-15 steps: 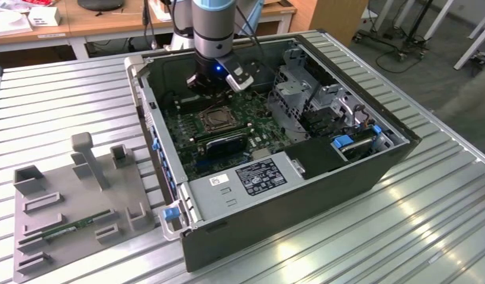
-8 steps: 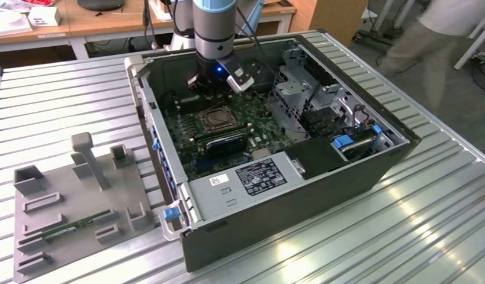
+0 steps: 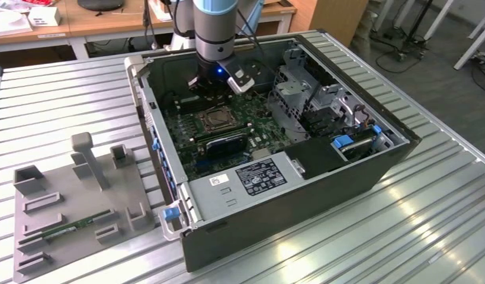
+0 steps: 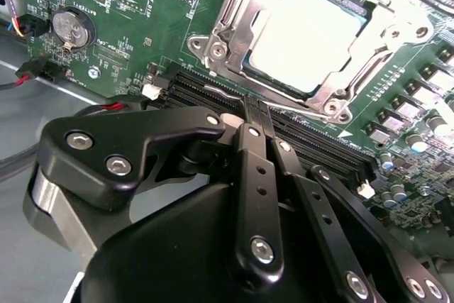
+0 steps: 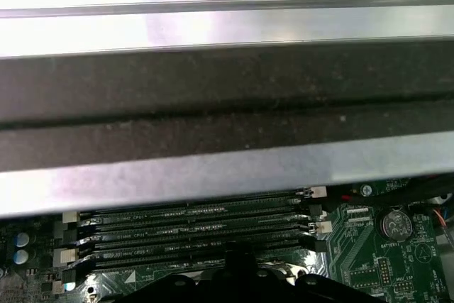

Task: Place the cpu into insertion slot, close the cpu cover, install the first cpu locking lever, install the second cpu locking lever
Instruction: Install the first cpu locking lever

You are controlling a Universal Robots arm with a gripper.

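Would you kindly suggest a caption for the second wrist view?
Black gripper poised near the pale silvery square cpu, framed by the silvery metal cpu cover, on the green motherboard.

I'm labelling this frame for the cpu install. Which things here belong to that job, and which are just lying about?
Job: cpu, seated; cpu cover, framing it; gripper, near the memory slots.
Lying about: green memory stick on the grey fixture tray; coin battery.
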